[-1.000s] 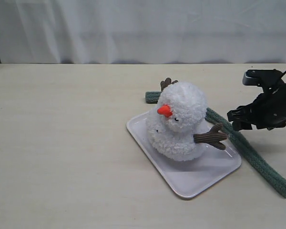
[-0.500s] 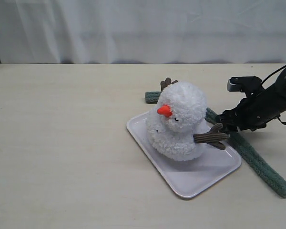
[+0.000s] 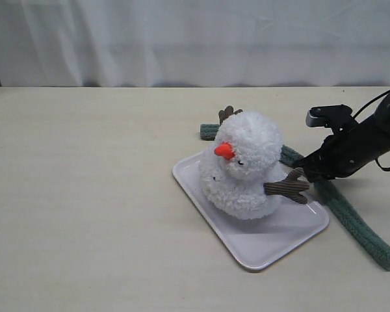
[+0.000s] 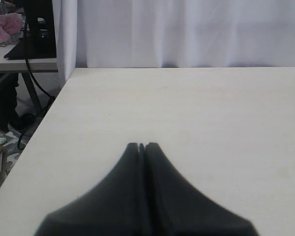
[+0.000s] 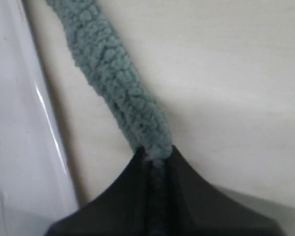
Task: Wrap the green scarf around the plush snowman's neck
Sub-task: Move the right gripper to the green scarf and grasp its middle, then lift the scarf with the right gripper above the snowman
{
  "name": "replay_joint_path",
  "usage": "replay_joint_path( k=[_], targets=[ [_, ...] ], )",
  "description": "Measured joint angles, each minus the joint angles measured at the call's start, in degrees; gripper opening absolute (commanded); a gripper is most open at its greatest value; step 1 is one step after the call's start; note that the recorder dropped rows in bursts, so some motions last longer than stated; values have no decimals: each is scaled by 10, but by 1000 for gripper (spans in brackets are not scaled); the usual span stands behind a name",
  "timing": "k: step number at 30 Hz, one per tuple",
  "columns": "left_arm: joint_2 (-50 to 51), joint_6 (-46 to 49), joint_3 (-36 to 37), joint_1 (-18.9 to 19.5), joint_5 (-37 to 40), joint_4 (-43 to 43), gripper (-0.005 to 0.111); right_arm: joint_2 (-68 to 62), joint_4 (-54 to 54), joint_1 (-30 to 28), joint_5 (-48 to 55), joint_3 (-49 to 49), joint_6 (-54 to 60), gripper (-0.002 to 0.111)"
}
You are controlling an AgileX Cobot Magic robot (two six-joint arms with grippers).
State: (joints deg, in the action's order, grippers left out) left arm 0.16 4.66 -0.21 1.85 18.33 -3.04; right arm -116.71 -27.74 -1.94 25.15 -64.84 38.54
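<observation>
The plush snowman (image 3: 244, 164) sits on a white tray (image 3: 273, 244), orange nose pointing left, brown twig arms out to the sides. The green scarf (image 3: 352, 221) lies on the table behind and to the right of it; one end shows behind the head, the other rests at the front right. My right gripper (image 3: 310, 171) is down on the scarf just beside the snowman's right twig arm, shut on the strip (image 5: 123, 93), which runs out from between its fingers. My left gripper (image 4: 142, 146) is shut with nothing in it, over bare table, away from both.
The tray's glossy rim (image 5: 24, 123) lies right beside the pinched scarf. A white curtain hangs behind the table. The table's left edge (image 4: 44, 123) drops to a floor with cables and a stand.
My right gripper moved left and down from beside the scarf onto it and closed on it near the snowman's twig arm. The scarf's free end has shifted slightly.
</observation>
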Motion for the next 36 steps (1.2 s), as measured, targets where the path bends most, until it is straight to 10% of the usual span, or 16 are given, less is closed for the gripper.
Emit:
replay_joint_path(
  k=[17, 36],
  targets=[
    [0, 0, 0, 0, 0, 0, 0, 399, -13, 0, 175, 0, -17, 4],
    [0, 0, 0, 0, 0, 0, 0, 668, -334, 1, 286, 0, 26, 4]
  ],
)
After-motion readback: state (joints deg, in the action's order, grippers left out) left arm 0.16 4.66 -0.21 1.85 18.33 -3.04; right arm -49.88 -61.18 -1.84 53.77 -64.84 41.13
